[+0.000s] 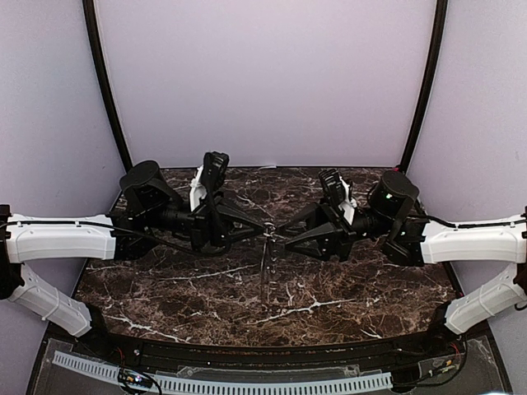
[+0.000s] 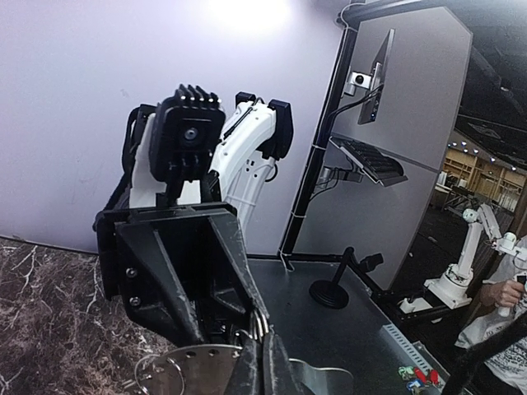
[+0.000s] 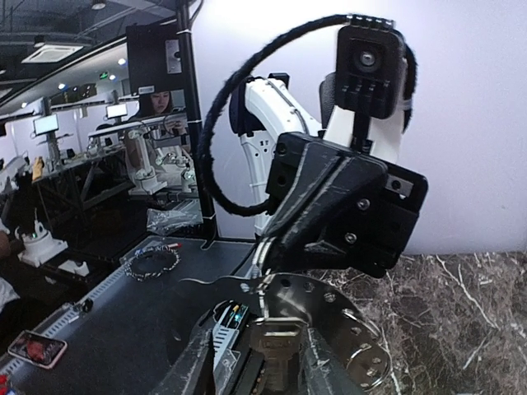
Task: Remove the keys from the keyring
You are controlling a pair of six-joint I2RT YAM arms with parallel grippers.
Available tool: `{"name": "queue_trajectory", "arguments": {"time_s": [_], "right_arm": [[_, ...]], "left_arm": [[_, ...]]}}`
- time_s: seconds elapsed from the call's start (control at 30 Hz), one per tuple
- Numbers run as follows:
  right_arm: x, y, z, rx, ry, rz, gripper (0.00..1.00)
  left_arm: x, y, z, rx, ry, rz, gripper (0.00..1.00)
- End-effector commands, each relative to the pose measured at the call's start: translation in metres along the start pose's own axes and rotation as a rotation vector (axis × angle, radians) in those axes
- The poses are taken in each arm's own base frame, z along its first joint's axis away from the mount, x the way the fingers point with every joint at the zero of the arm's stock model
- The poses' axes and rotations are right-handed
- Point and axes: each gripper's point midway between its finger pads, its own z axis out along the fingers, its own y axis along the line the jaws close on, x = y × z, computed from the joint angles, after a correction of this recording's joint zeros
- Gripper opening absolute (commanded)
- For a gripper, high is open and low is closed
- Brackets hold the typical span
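Observation:
Both arms meet above the middle of the table. The keyring (image 3: 339, 306) is a flat pale metal loop with holes round its rim, and my left gripper (image 2: 265, 372) is shut on its edge (image 2: 185, 366). A brass-grey key (image 3: 284, 346) hangs on it and lies between my right gripper's (image 3: 268, 372) fingers, which stand apart with a gap at the key's left side. A small wire ring (image 3: 366, 366) sits in one rim hole. In the top view the left gripper (image 1: 260, 225) and the right gripper (image 1: 277, 234) almost touch, and pale metal (image 1: 264, 267) hangs below them.
The dark marble table (image 1: 181, 296) lies under both raised arms. Purple walls and black frame posts (image 1: 107, 90) close in the back and sides. A perforated white strip (image 1: 222, 383) runs along the near edge.

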Motion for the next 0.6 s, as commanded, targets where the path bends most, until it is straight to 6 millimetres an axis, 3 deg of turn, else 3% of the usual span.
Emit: {"name": "queue_trajectory", "arguments": {"time_s": [0.0,0.1,0.23,0.57], "right_arm": [[-0.012,-0.006,-0.006,0.119,-0.064,-0.068,0.45],[-0.013,-0.009,-0.013,0.217,-0.115,-0.096,0.53],[-0.013,-0.013,-0.022,0.391,-0.199,-0.119,0.55],[-0.001,-0.037,-0.013,0.748,-0.168,-0.18,0.47]], "left_arm": [[-0.027,-0.014,-0.004,0.019,-0.048,0.086,0.0],[-0.029,-0.007,-0.004,-0.027,-0.05,0.093,0.0],[-0.031,-0.001,-0.007,-0.077,-0.063,0.104,0.0],[-0.038,0.007,-0.015,-0.169,-0.104,0.123,0.0]]}}
